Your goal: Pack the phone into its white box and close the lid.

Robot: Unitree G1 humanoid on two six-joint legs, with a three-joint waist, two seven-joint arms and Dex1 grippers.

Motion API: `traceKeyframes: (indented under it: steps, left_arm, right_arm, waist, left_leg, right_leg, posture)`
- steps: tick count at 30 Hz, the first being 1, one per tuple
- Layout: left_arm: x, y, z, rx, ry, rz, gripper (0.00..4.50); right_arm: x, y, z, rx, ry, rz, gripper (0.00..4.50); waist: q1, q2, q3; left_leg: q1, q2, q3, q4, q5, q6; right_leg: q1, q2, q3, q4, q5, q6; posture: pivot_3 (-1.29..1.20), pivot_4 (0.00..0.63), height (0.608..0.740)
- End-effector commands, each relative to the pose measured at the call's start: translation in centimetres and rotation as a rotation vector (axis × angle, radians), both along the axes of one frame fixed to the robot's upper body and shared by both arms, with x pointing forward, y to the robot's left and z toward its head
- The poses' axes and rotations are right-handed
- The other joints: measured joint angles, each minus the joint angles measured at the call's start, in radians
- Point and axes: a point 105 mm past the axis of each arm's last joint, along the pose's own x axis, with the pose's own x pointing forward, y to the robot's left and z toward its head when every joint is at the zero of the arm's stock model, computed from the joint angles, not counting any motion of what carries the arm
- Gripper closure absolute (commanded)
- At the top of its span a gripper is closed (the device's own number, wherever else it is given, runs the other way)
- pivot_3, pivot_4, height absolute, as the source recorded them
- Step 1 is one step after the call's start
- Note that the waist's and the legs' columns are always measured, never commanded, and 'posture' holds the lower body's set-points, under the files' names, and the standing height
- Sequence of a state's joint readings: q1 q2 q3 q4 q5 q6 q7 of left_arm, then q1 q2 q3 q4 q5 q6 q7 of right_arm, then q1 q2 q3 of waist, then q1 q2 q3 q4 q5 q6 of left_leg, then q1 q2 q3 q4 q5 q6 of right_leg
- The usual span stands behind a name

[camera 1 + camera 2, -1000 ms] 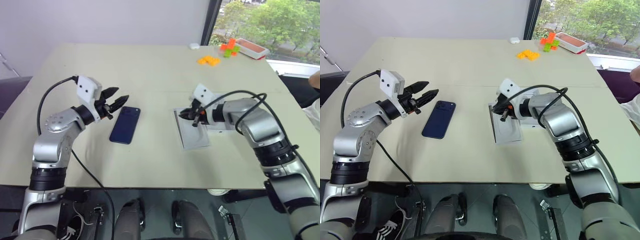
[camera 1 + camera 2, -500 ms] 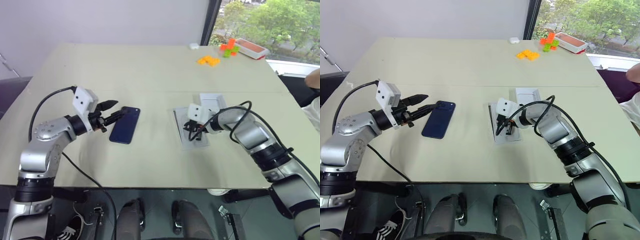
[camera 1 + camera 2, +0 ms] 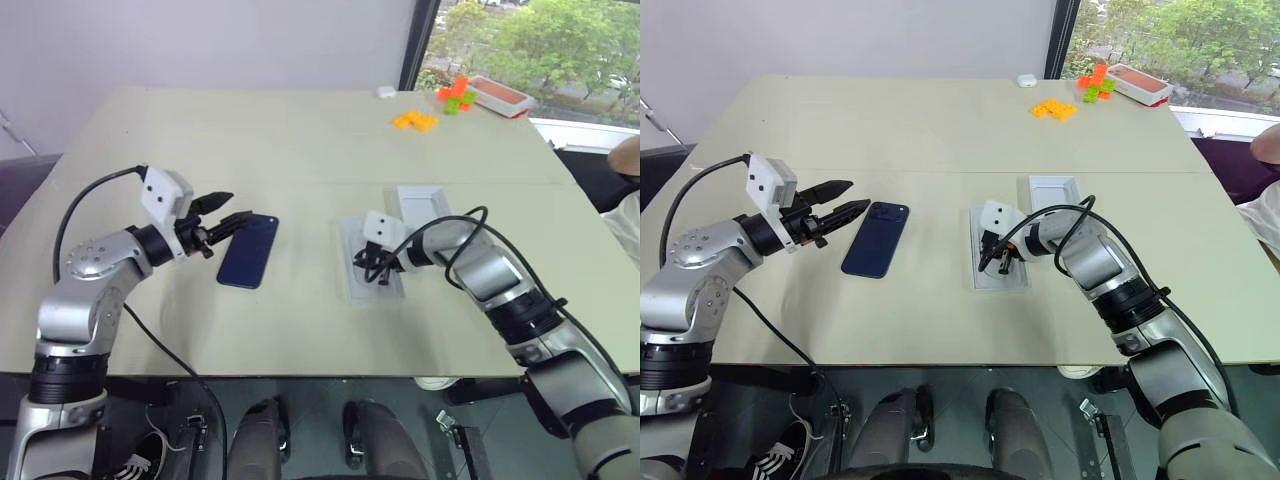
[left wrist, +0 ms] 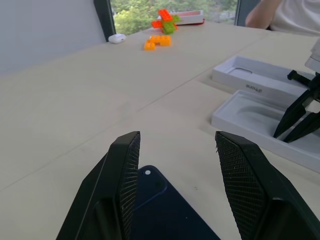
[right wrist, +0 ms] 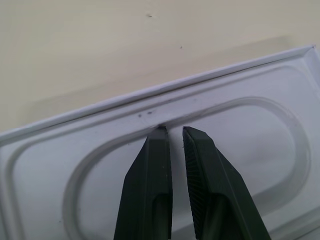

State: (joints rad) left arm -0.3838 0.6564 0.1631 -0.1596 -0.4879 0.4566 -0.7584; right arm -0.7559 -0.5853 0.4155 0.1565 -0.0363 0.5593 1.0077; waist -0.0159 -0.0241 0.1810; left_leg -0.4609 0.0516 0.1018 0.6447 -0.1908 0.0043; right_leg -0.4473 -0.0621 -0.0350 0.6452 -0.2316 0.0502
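The phone (image 3: 248, 252) lies flat on the beige table, dark blue, its lens corner facing away from me. My left gripper (image 3: 238, 207) hovers open at the phone's far left corner, and the phone's end (image 4: 160, 210) shows between its fingers. My right gripper (image 3: 368, 272) is shut, its tips resting on a thin white insert (image 3: 350, 238) with a rounded recess (image 5: 240, 150). I cannot tell whether the white box lies under that insert. The lid (image 3: 418, 200) lies just behind it, open side up, partly hidden by my right arm.
Orange bricks (image 3: 417, 121), a few orange and green ones (image 3: 455, 95), a red-and-white box (image 3: 500, 93) and a small white object (image 3: 387, 91) sit at the table's far right. A person's arm (image 3: 625, 160) shows at the right edge.
My right gripper has come down onto the insert, which has slid a little to the left with it, uncovering the lid behind. The left gripper has dropped slightly beside the phone.
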Motion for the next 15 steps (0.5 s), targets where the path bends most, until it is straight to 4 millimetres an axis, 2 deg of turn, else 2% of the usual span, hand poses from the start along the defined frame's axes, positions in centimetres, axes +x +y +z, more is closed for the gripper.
traceKeyframes:
  steps: [1, 4, 7, 10, 14, 15]
  left_arm:
    - [0.0, 0.2, 1.4, -0.004, -0.053, 0.007, 1.97]
    - [0.1, 0.2, 1.3, -0.005, -0.052, 0.008, 1.97]
    - [0.1, 0.1, 1.2, 0.001, -0.050, 0.006, 1.97]
    - [-0.1, 0.6, 1.0, 0.011, -0.041, 0.008, 1.97]
    - [-0.2, 1.1, 0.8, 0.021, -0.032, 0.017, 1.97]
    - [-0.2, 1.1, 0.8, 0.023, -0.031, 0.017, 1.97]
  right_arm:
    - [1.2, -1.0, 2.3, 0.012, -0.077, -0.035, 3.96]
    - [1.5, -1.4, 1.7, 0.002, -0.063, -0.061, 3.96]
    - [0.5, -0.9, 0.6, -0.083, -0.097, 0.033, 3.96]
    - [1.6, -1.2, 1.4, -0.059, -0.132, -0.020, 3.96]
    - [0.6, -0.9, -0.3, -0.110, -0.112, 0.030, 3.96]
    - [0.5, -0.8, -0.1, -0.095, -0.108, 0.028, 3.96]
  waist:
    - [0.001, 0.000, 0.000]
    - [0.001, 0.000, 0.000]
    - [0.001, 0.000, 0.000]
    - [0.000, 0.000, 0.000]
    - [-0.001, 0.000, 0.000]
    - [-0.001, 0.000, 0.000]
  left_leg:
    - [0.000, 0.000, 0.000, 0.000, 0.000, 0.000]
    - [0.000, 0.000, 0.000, 0.000, 0.000, 0.000]
    - [0.000, 0.000, 0.000, -0.001, 0.000, 0.000]
    - [0.000, 0.000, 0.000, -0.001, 0.000, 0.000]
    - [0.000, 0.000, 0.000, -0.001, 0.000, 0.000]
    - [0.000, 0.000, 0.000, -0.001, 0.000, 0.000]
  right_leg:
    - [0.000, 0.000, 0.000, 0.000, 0.000, 0.000]
    - [0.000, 0.000, 0.000, 0.000, 0.000, 0.000]
    - [-0.001, 0.000, 0.000, 0.000, 0.000, 0.000]
    - [-0.001, 0.000, 0.000, 0.000, 0.000, 0.000]
    - [-0.001, 0.000, 0.000, 0.000, 0.000, 0.000]
    - [-0.001, 0.000, 0.000, 0.000, 0.000, 0.000]
  posture:
    - [0.00, 0.150, 0.740]
    - [0.00, 0.150, 0.740]
    - [0.00, 0.150, 0.740]
    - [0.00, 0.150, 0.740]
    - [0.00, 0.150, 0.740]
    - [0.00, 0.150, 0.740]
